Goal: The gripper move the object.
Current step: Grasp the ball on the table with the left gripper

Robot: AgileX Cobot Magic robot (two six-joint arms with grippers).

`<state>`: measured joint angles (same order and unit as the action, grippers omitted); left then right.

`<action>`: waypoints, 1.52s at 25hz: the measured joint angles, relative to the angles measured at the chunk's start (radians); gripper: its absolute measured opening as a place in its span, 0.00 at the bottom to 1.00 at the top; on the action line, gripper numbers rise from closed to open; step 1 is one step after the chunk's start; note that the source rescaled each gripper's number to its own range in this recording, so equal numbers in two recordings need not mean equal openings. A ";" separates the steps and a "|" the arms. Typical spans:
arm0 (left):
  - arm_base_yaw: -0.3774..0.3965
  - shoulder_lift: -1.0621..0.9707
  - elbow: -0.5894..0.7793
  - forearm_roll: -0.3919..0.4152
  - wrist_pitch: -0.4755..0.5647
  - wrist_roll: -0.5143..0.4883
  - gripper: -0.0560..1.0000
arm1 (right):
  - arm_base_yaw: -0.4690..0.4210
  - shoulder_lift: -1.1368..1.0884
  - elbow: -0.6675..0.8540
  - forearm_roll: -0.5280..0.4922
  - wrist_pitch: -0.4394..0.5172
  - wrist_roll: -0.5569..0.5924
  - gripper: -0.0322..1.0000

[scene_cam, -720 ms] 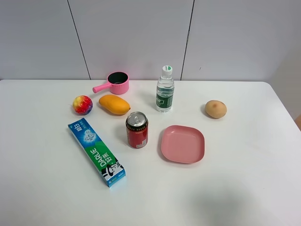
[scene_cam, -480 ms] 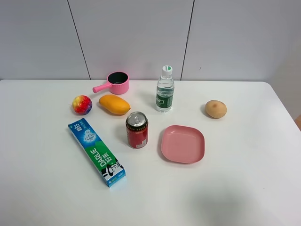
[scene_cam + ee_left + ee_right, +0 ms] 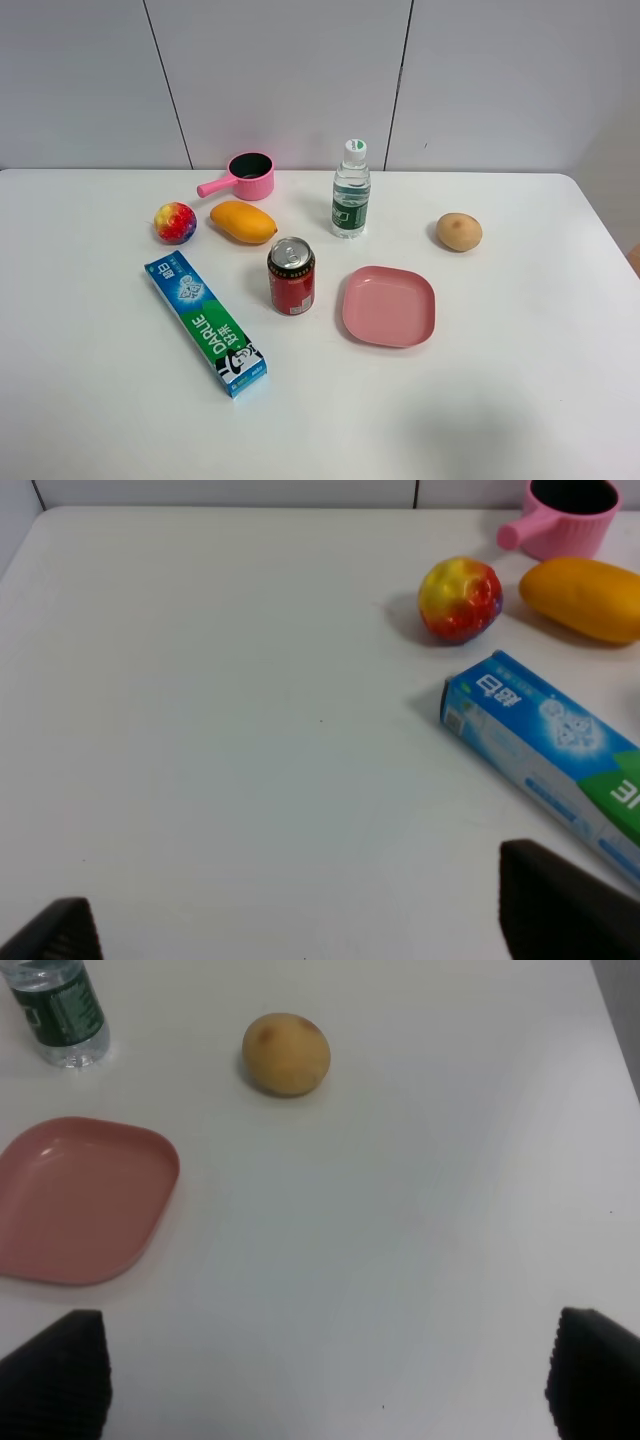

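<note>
The small bumpy red, yellow and blue ball (image 3: 175, 222) sits on the white table at the left, just left of the mango (image 3: 243, 222). It also shows in the left wrist view (image 3: 459, 599), well ahead of my left gripper (image 3: 300, 930). The left gripper's black fingertips (image 3: 555, 900) stand far apart with nothing between them. My right gripper (image 3: 325, 1380) is also wide open and empty, with its fingertips (image 3: 60, 1370) over bare table near the pink plate (image 3: 75, 1200). Neither arm shows in the exterior high view.
A pink pot (image 3: 245, 176), a water bottle (image 3: 351, 191), a red can (image 3: 291, 276), a pink plate (image 3: 389, 306), a brown potato (image 3: 459, 232) and a blue-green toothpaste box (image 3: 205, 322) stand on the table. The box lies close in front of the ball.
</note>
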<state>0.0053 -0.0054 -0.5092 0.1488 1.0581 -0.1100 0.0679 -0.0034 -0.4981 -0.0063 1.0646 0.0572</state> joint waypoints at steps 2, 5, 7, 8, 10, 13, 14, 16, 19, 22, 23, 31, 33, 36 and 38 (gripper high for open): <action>0.000 0.000 0.000 0.000 0.000 0.000 0.78 | 0.000 0.000 0.000 0.000 0.000 0.000 1.00; 0.000 0.000 0.000 0.000 0.000 0.000 0.78 | 0.000 0.000 0.000 0.000 0.000 0.000 1.00; 0.000 0.000 0.000 0.000 -0.001 0.000 0.78 | 0.000 0.000 0.000 0.000 0.000 0.000 1.00; 0.000 0.005 -0.004 0.000 -0.003 -0.001 0.78 | 0.000 0.000 0.000 0.000 0.000 0.000 1.00; 0.000 0.050 -0.039 -0.013 -0.009 -0.004 0.78 | 0.000 0.000 0.000 0.000 0.000 0.000 1.00; 0.000 0.208 -0.141 -0.037 -0.027 -0.004 0.78 | 0.000 0.000 0.000 0.000 0.000 0.000 1.00; 0.000 0.285 -0.184 -0.040 -0.029 0.001 0.78 | 0.000 0.000 0.000 0.000 0.000 0.000 1.00; 0.000 0.451 -0.269 -0.043 -0.032 0.032 0.78 | 0.000 0.000 0.000 0.000 0.000 0.000 1.00; 0.000 0.695 -0.415 -0.065 -0.032 0.110 0.78 | 0.000 0.000 0.000 0.000 0.000 0.000 1.00; 0.000 0.920 -0.537 -0.112 -0.046 0.202 0.78 | 0.000 0.000 0.000 0.000 0.000 0.000 1.00; 0.000 0.995 -0.579 -0.149 -0.056 0.240 0.78 | 0.000 0.000 0.000 0.000 0.000 0.000 1.00; -0.022 1.392 -0.769 -0.273 -0.121 0.415 0.78 | 0.000 0.000 0.000 0.000 0.000 0.000 1.00; -0.029 1.467 -0.781 -0.276 -0.158 0.437 0.78 | 0.000 0.000 0.000 0.000 0.000 0.000 1.00; -0.030 1.565 -0.783 -0.291 -0.214 0.476 0.78 | 0.000 0.000 0.000 0.000 0.000 0.000 1.00; -0.031 1.623 -0.784 -0.307 -0.256 0.509 0.78 | 0.000 0.000 0.000 0.000 0.000 0.000 1.00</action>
<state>-0.0257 1.6178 -1.2934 -0.1581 0.8022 0.3986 0.0679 -0.0034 -0.4981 -0.0063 1.0646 0.0572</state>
